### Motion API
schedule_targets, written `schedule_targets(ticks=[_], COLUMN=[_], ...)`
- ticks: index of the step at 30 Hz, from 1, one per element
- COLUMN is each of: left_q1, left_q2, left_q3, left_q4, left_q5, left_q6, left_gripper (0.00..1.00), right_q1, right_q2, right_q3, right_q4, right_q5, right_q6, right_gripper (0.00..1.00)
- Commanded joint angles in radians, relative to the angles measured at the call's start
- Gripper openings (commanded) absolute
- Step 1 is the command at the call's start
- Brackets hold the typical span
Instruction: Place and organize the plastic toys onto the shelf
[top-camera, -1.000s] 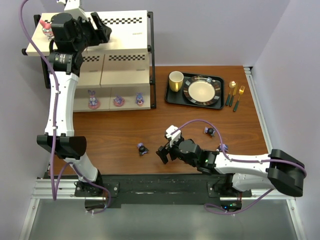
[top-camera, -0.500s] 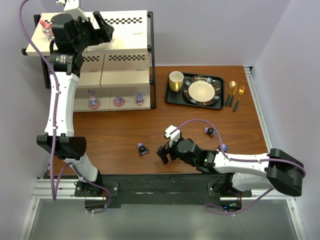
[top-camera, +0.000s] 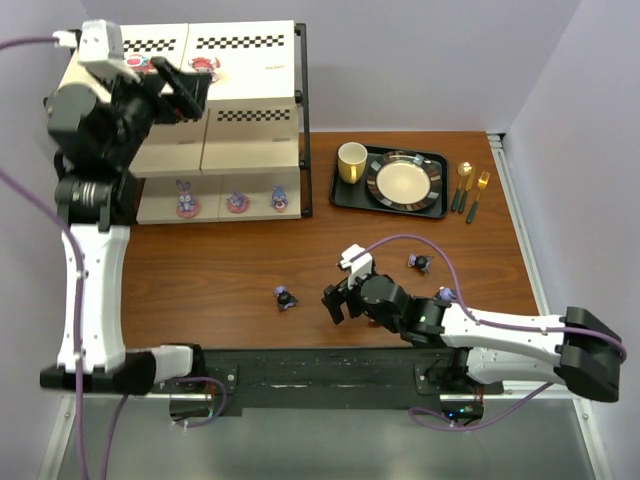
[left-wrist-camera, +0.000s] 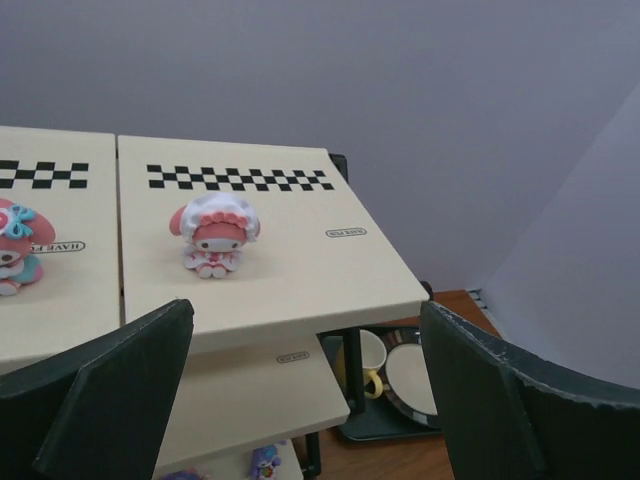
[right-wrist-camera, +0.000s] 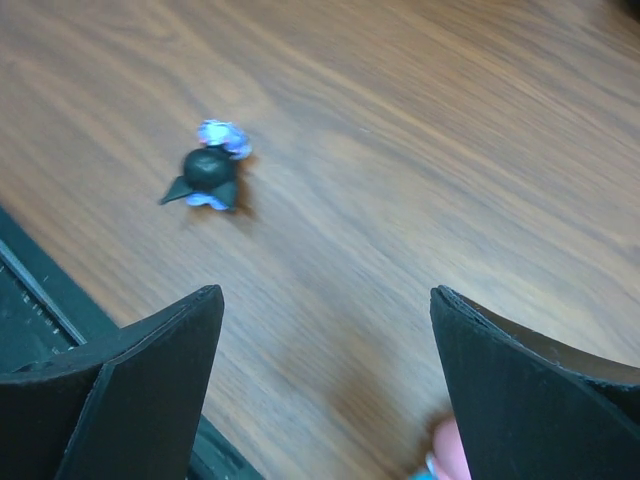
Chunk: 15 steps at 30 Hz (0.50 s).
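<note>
Just let go with the left jaws: spread wide now, gripping nothing, drawn back from the top board of the shelf (left-wrist-camera: 300, 285). Left the bonneted pink toy (left-wrist-camera: 213, 236) standing upright straight ahead of them, a second pink toy (left-wrist-camera: 12, 248) ahead to their left. Counts as one more placed; likely time to fetch the next. Holding the right jaws open and empty over the tabletop (right-wrist-camera: 400, 150), a dark toy (right-wrist-camera: 208, 172) ahead and to their left, untouched. Shown only from overhead: one of three purple bunnies (top-camera: 237, 201) on the lowest tier, plus two more dark toys (top-camera: 419, 262) behind the right jaws. Shown only at the left wrist: the bonneted pink toy's upright footing.
</note>
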Motion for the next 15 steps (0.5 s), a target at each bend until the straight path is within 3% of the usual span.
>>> schedule_targets(ticks=[1, 7, 12, 15], left_q1=[0.003, -0.022, -0.074, -0.161], left_q2=[-0.174, -0.355, -0.432, -0.454], left_q3=[-0.193, -0.444, -0.659, -0.763], left_q4=[0.068, 0.045, 0.073, 0.100], left_q5=[0.128, 0.207, 0.248, 0.233], left_q6=[-0.067, -0.110, -0.150, -0.170], left_gripper=[1.00, 1.00, 0.99, 0.98], right_q1=[-0.010, -0.027, -0.067, -0.113], right_q2=[-0.087, -0.133, -0.128, -0.145], right_q3=[0.067, 0.098, 0.046, -0.014], right_q4=[-0.296, -0.615, -0.648, -0.617], right_q5=[0.192, 0.243, 0.115, 0.039], right_q6=[0.174, 0.367, 0.442, 0.468], right_gripper=[0.86, 0.85, 0.81, 0.77])
